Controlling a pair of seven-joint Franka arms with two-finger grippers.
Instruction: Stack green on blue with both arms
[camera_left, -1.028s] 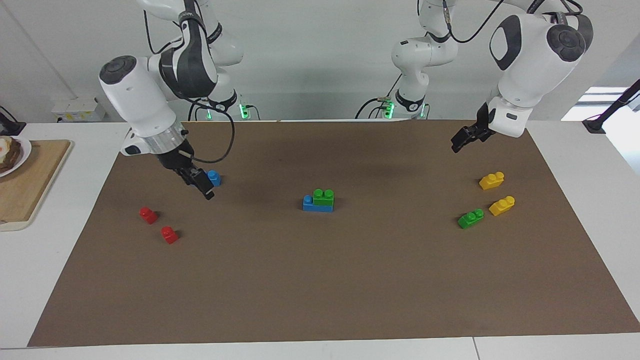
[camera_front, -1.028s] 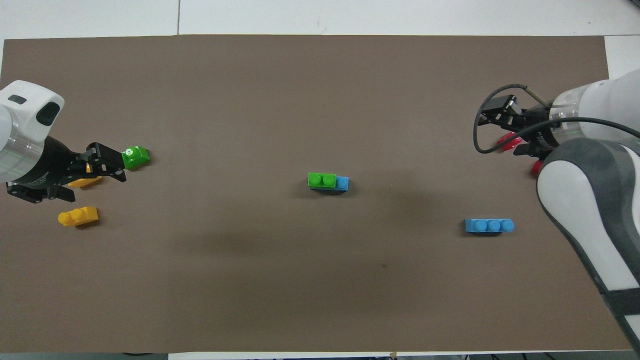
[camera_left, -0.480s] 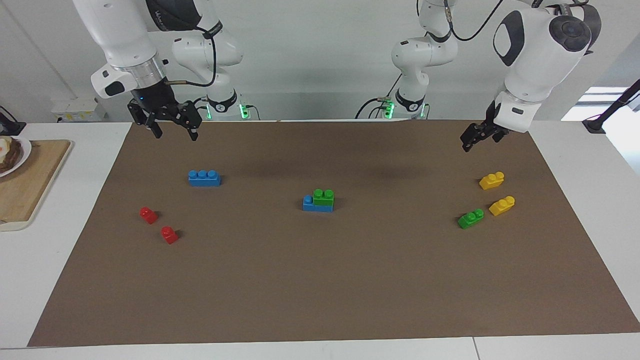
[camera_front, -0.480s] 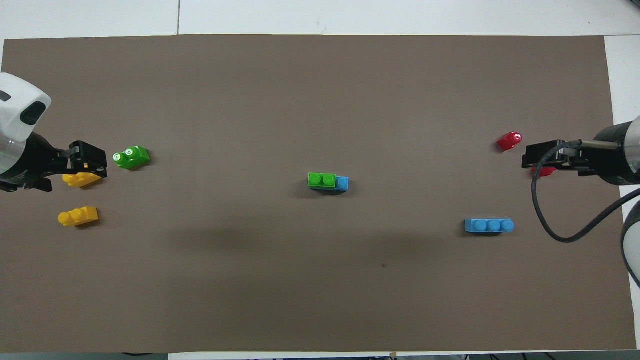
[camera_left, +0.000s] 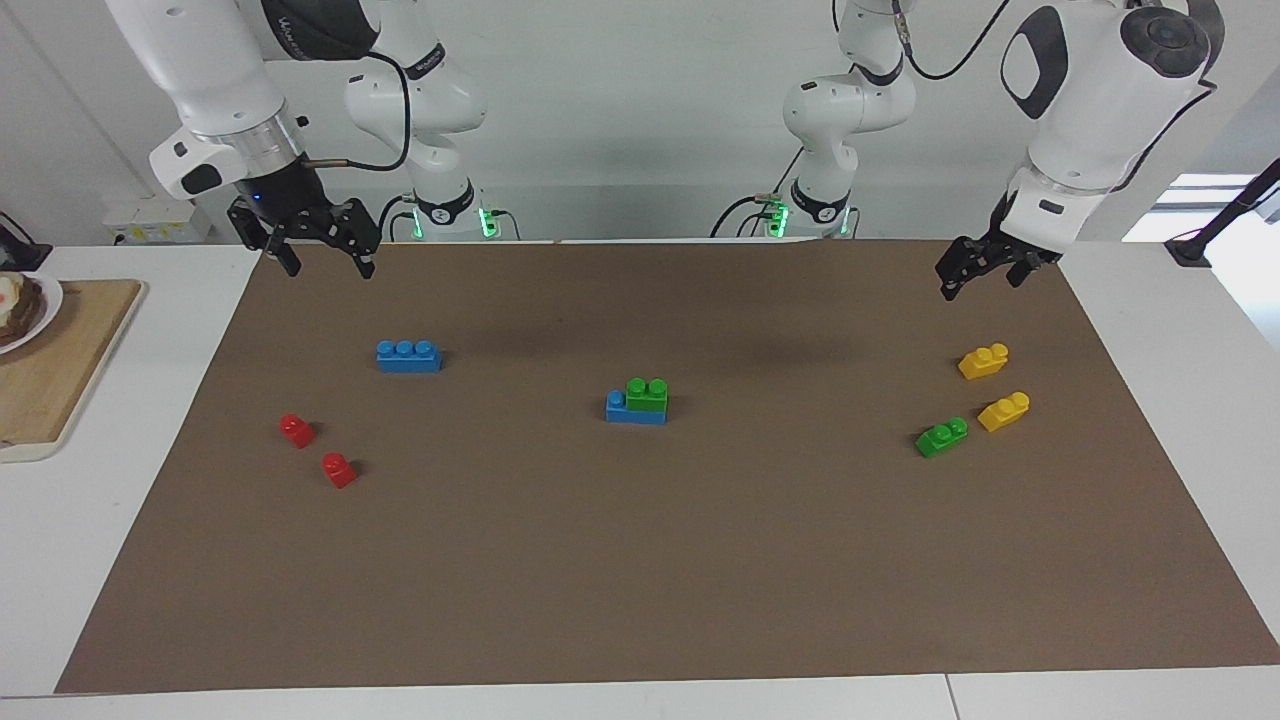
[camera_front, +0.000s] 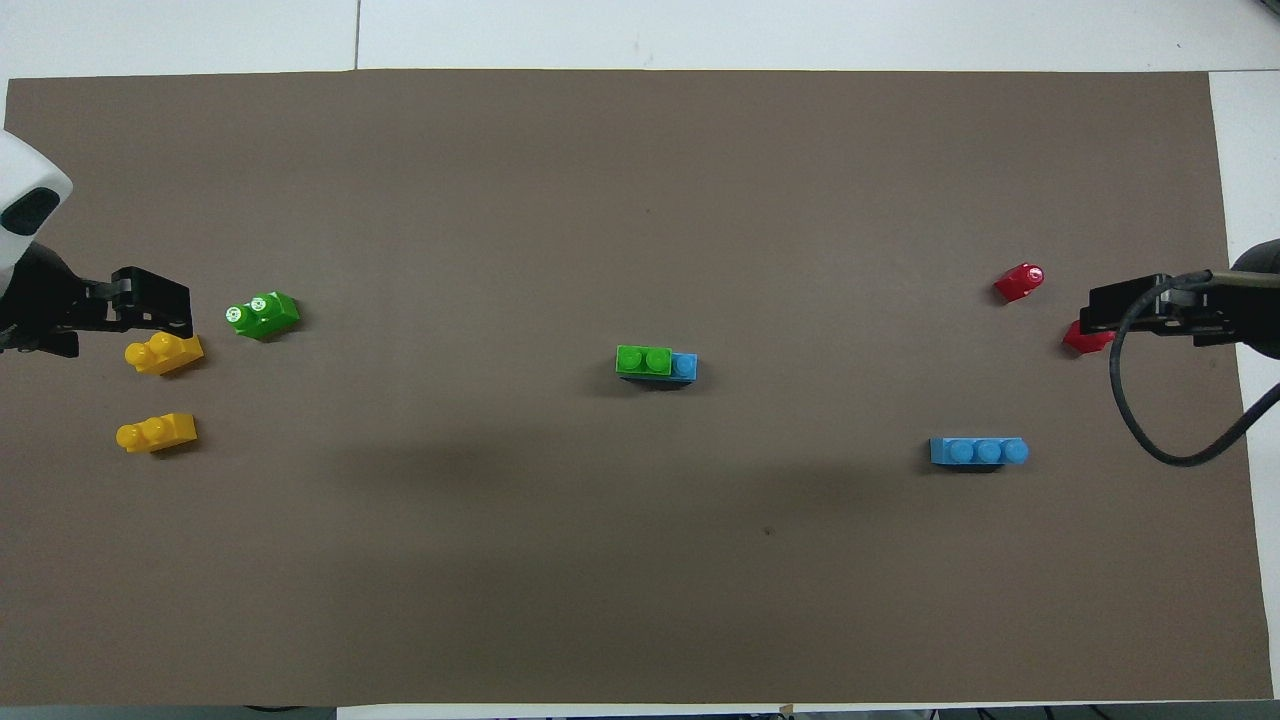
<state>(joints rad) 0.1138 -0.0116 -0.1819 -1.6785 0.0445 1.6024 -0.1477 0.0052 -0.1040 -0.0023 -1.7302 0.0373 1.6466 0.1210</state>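
The green brick (camera_left: 647, 393) is seen pressed on a blue brick (camera_left: 634, 409) in the middle of the brown mat (camera_left: 640, 560), so that one blue stud is left uncovered at the end toward the right arm. A second green brick (camera_left: 942, 437) lies loose toward the left arm's end of the surface, just beside two yellow bricks (camera_left: 983, 361) (camera_left: 1004, 411). A second blue brick (camera_left: 409, 356) lies alone toward the right arm's end, with two red bricks (camera_left: 297, 430) (camera_left: 339, 469) farther from the robots than it.

The left gripper (camera_left: 982, 268) is held in the air over the mat's edge, above the yellow bricks, and its jaws are released with nothing between them. The right gripper (camera_left: 318, 248) is raised over the mat's edge near the red bricks, and its jaws are also spread and empty.

One stack is judged to be finished, and a second pair is possibly left to do. If the loose green brick is fetched, a risk is seen: the yellow brick lies very close, so it could be pushed or caught together by a wide approach. The loose green brick lies at an angle, so jaws not turned to match could slip off. When it is pressed on the free blue brick, the blue one could slide if it is not held steady by the other arm.
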